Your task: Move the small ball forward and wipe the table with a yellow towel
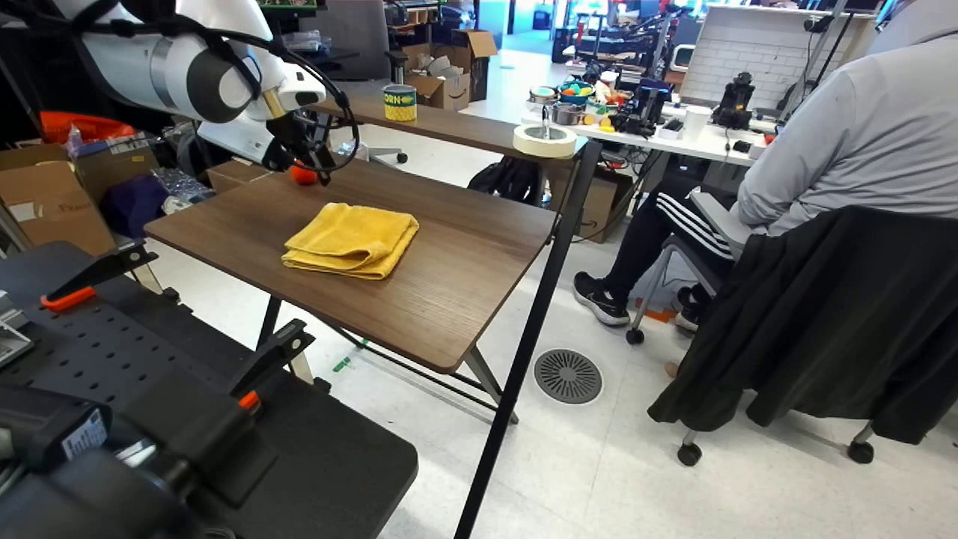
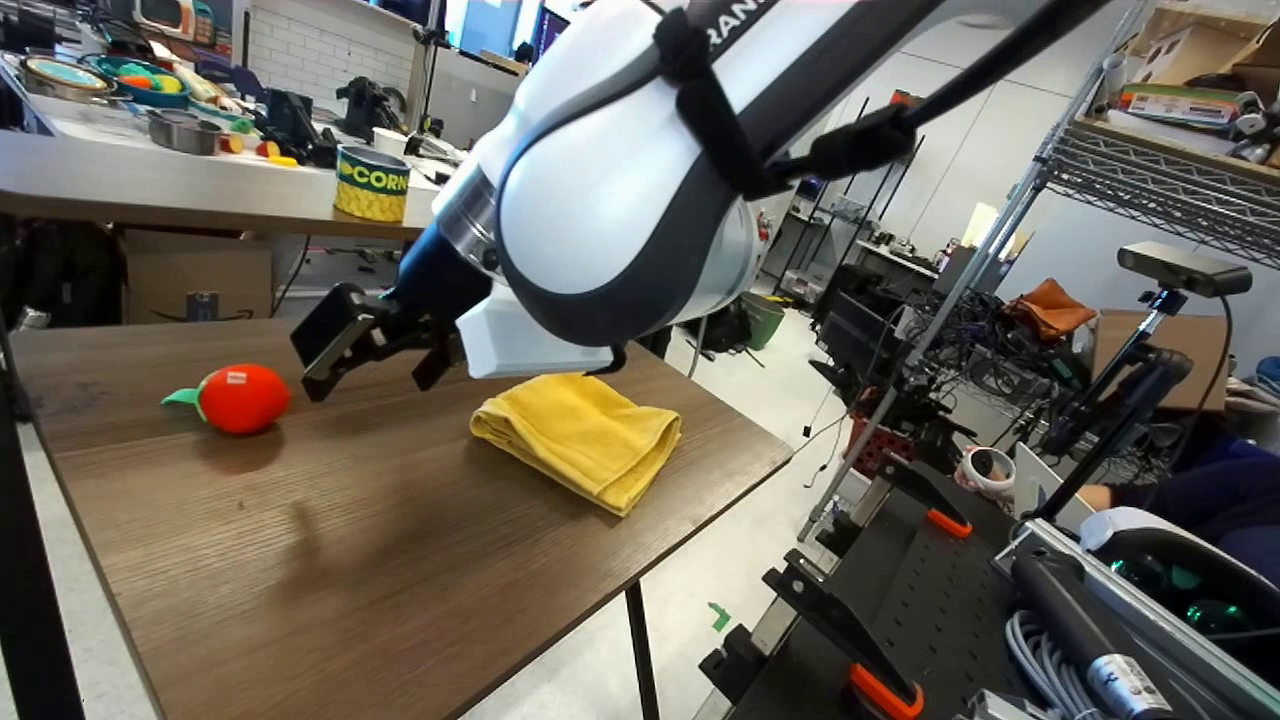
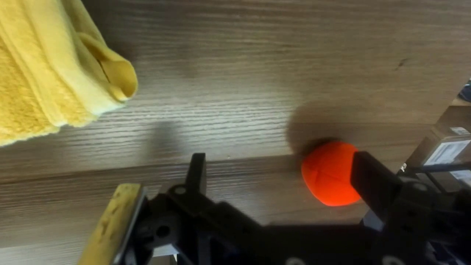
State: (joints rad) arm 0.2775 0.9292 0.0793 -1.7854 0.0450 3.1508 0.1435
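Note:
The yellow towel (image 1: pixel 352 239) lies folded on the brown table (image 1: pixel 464 247); it also shows in an exterior view (image 2: pixel 585 435) and at the upper left of the wrist view (image 3: pixel 48 73). My gripper (image 2: pixel 370 383) is open and empty above the table, beside the towel. In the wrist view the gripper (image 3: pixel 278 165) has its fingers wide apart. A red roundish object with a green tip (image 2: pixel 243 398) sits on the table near the gripper; in the wrist view the right finger partly covers it (image 3: pixel 329 173). The small ball is this red object on the table.
A raised shelf behind the table holds a corn can (image 1: pixel 400 102) and a tape roll (image 1: pixel 545 141). A black post (image 1: pixel 531 329) stands at the table's side. A dark bench with clamps (image 2: pixel 850 640) is close by. A person (image 1: pixel 861 135) sits on a chair beyond the table.

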